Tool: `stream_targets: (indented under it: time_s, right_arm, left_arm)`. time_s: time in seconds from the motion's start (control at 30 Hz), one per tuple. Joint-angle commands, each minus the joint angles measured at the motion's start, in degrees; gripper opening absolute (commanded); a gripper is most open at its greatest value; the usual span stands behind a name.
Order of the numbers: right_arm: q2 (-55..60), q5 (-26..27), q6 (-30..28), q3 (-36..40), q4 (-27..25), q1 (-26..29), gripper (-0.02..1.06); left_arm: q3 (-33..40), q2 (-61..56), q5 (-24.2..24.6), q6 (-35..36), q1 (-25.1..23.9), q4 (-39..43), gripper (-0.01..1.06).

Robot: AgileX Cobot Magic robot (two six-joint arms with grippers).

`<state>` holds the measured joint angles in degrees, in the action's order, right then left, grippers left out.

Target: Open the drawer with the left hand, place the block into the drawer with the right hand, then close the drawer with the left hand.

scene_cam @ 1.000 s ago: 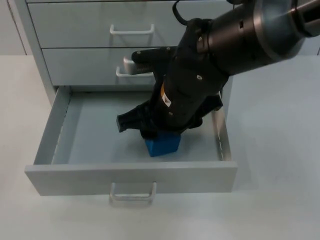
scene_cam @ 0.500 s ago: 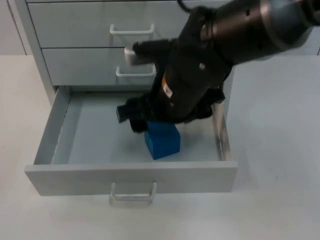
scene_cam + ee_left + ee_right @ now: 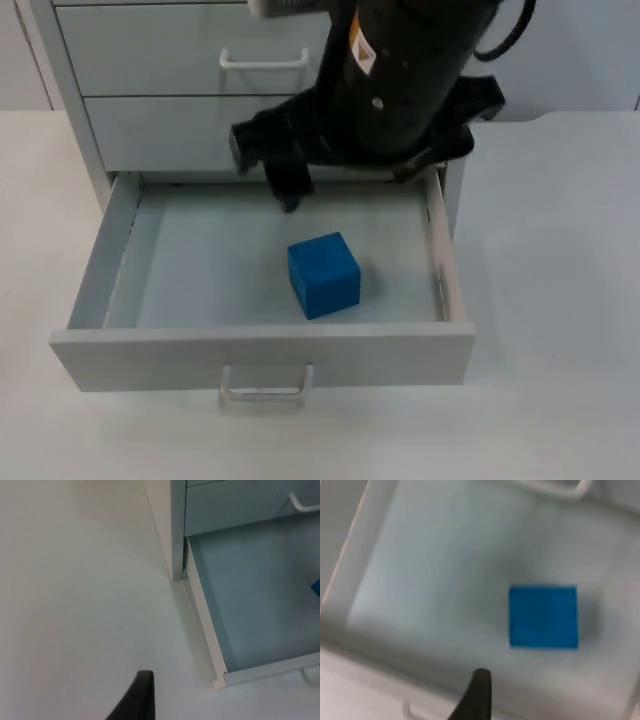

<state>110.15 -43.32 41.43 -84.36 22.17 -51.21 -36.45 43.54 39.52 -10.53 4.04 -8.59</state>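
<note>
Blue block (image 3: 323,274) lies in the open drawer (image 3: 260,350), free of both grippers.

An orange label on the right arm carries no legible writing. The right gripper (image 3: 268,160) hangs above the drawer's back edge, fingers spread and empty. The block is a plain blue cube on the drawer floor, near the front wall. The left gripper (image 3: 135,702) waits over the table (image 3: 75,605) beside the cabinet (image 3: 170,525); whether its fingers are parted I cannot tell.

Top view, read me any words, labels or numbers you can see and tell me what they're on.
Small yellow-orange sticker on the right arm: too small to read.
Drawer unit, open drawer, blue block: no text.
</note>
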Motion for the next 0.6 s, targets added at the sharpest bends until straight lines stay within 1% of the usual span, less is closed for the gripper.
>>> stream_targets:
  time_s: [0.0, 0.03, 0.07, 0.13, 0.23, 0.27, 0.4, 0.57]
  right_arm:
    - [-1.52, -0.23, -0.50, 2.78, -0.89, -0.82, 0.80]
    - [-2.33, 0.47, -0.60, 5.09, -1.90, -0.82, 0.80]
    - [-2.33, 0.47, -0.60, 5.09, -1.90, -0.82, 0.80]
    - [-3.89, 2.36, -2.17, 8.93, -3.66, -0.82, 0.80]
    - [-6.63, 4.15, -2.17, 13.92, -3.75, -0.82, 0.80]
    - [-6.63, 4.15, -2.17, 13.92, -3.75, -0.82, 0.80]
    - [-9.93, 4.54, -2.17, 17.98, -3.75, -0.82, 0.80]
    - [-12.40, 4.51, -2.78, 19.17, -3.49, -0.59, 0.80]
  left_arm:
    - [0.15, -0.14, -0.90, 0.07, -0.14, 0.44, 1.05]
    - [0.15, -0.14, -0.90, 0.07, -0.14, 0.44, 1.05]
    - [0.15, -0.14, -0.90, 0.07, -0.14, 0.44, 1.05]
    - [0.15, -0.14, -0.90, 0.07, -0.14, 0.44, 1.05]
    - [0.15, -0.14, -0.90, 0.07, -0.14, 0.44, 1.05]
    - [0.15, -0.14, -0.90, 0.07, -0.14, 0.44, 1.05]
    - [0.15, -0.14, -0.90, 0.07, -0.14, 0.33, 1.05]
    - [0.15, -0.14, -0.90, 0.07, -0.14, 0.43, 1.05]
